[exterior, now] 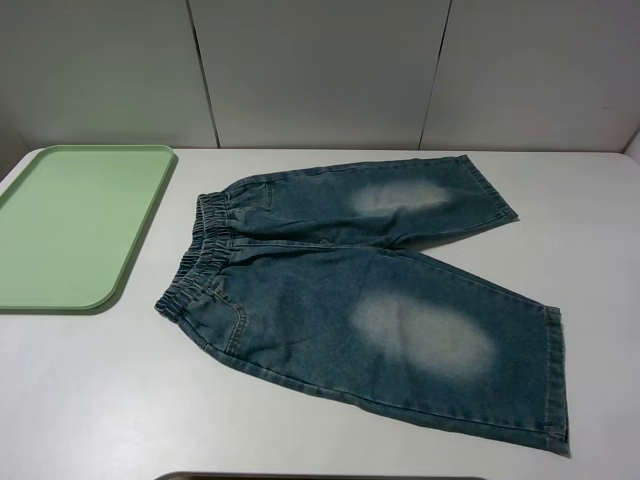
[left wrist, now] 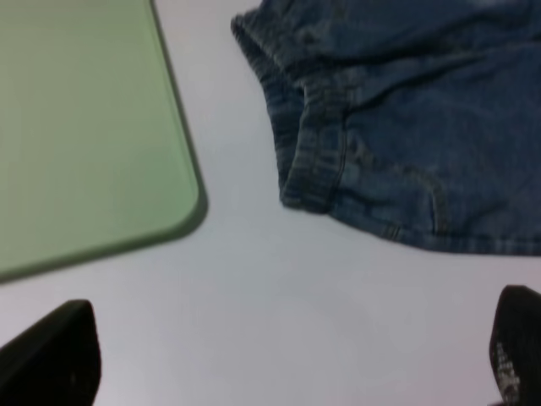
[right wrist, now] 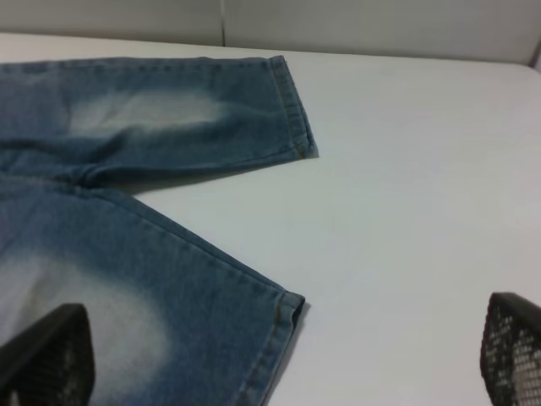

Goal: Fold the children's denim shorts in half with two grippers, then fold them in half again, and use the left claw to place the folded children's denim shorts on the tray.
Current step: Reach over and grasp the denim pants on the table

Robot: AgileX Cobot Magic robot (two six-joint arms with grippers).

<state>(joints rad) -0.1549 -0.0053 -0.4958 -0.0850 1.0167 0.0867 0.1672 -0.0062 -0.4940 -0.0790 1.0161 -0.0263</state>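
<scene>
At the near edge of the white table (exterior: 100,400), a thin dark strip (exterior: 320,477) shows in the high view; what it is cannot be told.

A little farther in, the left claw (left wrist: 283,351) hangs above bare table, nearer than the gap between tray and shorts. Its two black fingers (left wrist: 51,359) stand wide apart and nothing is between them. Just beyond it lie the near end of the waistband and the rounded near right corner of the tray.

On the right side, the right gripper (right wrist: 277,351) hangs by the hem of the near leg. Its fingers (right wrist: 511,351) are also spread wide and hold nothing. One of them appears in front of the denim, but it does not touch the cloth.

The children's denim shorts (exterior: 340,290) lie flat and unfolded on the table, in the middle and toward the right. The gathered elastic waistband (exterior: 200,255) points left, toward the tray. The two legs run to the right and spread apart. The near leg (exterior: 500,390) carries a large pale faded patch (exterior: 425,335). The far leg (exterior: 460,215) carries a smaller faded patch (exterior: 400,195).

At the far left lies the pale green tray (exterior: 70,225), apart from the shorts, with a strip of bare table between them.

Behind the table stands a wall of grey panels (exterior: 320,70) with dark seams.
</scene>
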